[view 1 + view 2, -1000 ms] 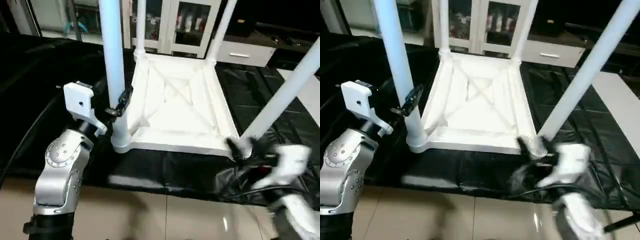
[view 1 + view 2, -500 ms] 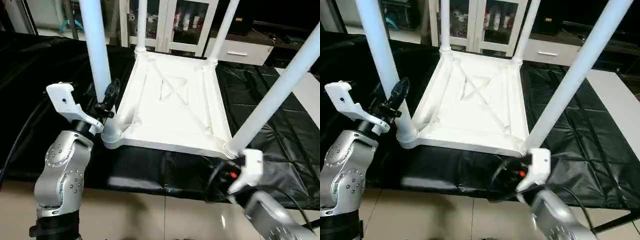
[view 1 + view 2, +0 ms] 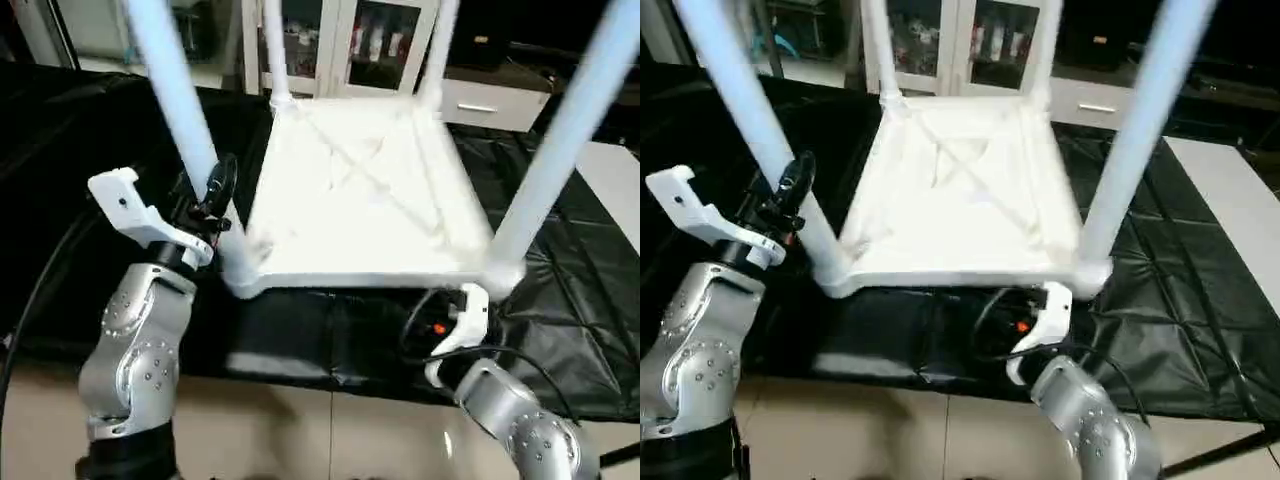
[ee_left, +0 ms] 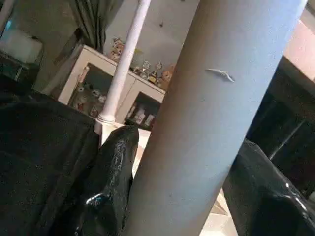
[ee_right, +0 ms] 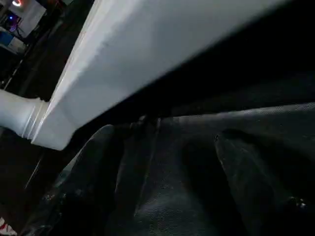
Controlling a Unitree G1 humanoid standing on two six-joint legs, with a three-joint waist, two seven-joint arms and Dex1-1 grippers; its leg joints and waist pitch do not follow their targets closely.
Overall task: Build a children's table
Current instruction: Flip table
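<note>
Upturned children's table (image 3: 365, 190) on the black sheet (image 3: 590, 300), four legs up. Head views: the left hand (image 3: 213, 195) at the near-left leg (image 3: 180, 130), the right hand (image 3: 995, 320) below the near-right corner socket (image 3: 503, 275). The left wrist view adds both fingers (image 4: 110, 182) clamped on that leg; the right wrist view shows the rim (image 5: 147, 54) above its parted, empty fingers (image 5: 81, 191).

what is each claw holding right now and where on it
The left claw grips the near-left leg low down, just above its corner socket. The right claw holds nothing; it sits under the table top's near-right corner.
</note>
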